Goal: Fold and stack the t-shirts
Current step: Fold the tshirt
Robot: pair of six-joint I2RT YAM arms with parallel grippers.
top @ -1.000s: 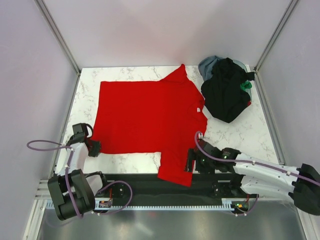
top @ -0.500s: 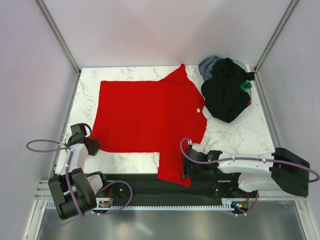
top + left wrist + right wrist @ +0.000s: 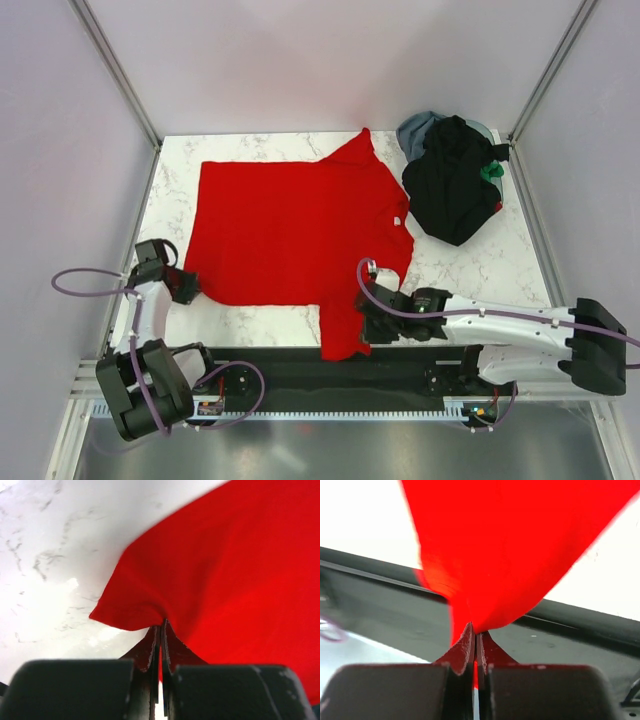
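So the left gripper point(image 3: 184, 284) sits at the near-left corner of the table point(image 3: 470, 270), jaws pressed together on the hem corner of the red t-shirt point(image 3: 295, 230). In the left wrist view the cloth puckers right at the fingertips, so it's a real pinch and not just resting on top. I'd guess it's holding that corner so the hem side can be carried over for a fold.

The red shirt itself lies spread flat across the middle of the marble, white neck label point(image 3: 397, 217) on its right side, with one sleeve pointing at the far edge and the other hanging off the near edge.

The right gripper point(image 3: 368, 320) is clamped on that near sleeve. The right wrist view shows the cloth tented up from the closed fingertips. It probably needs the sleeve off the edge before any fold works.

Far right corner has the waiting heap, right up close to the red one: a black shirt point(image 3: 455, 190) on top, a grey-blue shirt point(image 3: 418, 128) peeking out behind and a green bit point(image 3: 491, 171) at the side.

Count: two grippers, both pinching red cloth. One red shirt spread out. At least three more bunched up, can't tell exactly. Nothing folded yet.
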